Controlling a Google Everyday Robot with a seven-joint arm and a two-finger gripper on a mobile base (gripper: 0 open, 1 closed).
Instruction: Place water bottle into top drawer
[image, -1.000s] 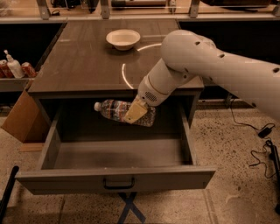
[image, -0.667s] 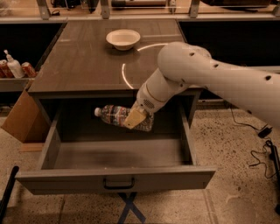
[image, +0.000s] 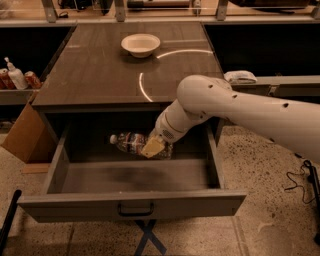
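The water bottle (image: 131, 142) is clear crinkled plastic with a white cap, lying sideways with the cap to the left. It sits low inside the open top drawer (image: 132, 205), near the drawer's back. My gripper (image: 153, 147) reaches down into the drawer from the right and is shut on the bottle's right part, one tan finger pad across it. The drawer is pulled far out, with its dark handle (image: 135, 209) at the centre of the front panel.
A white bowl (image: 140, 44) stands on the dark counter (image: 100, 70) above the drawer. A white pump bottle (image: 16, 75) and red cans (image: 33, 79) stand on a shelf at left. A cardboard box (image: 22, 136) leans at the left. Cables (image: 302, 180) lie on the floor at right.
The arm has lowered, carrying the bottle deeper into the drawer.
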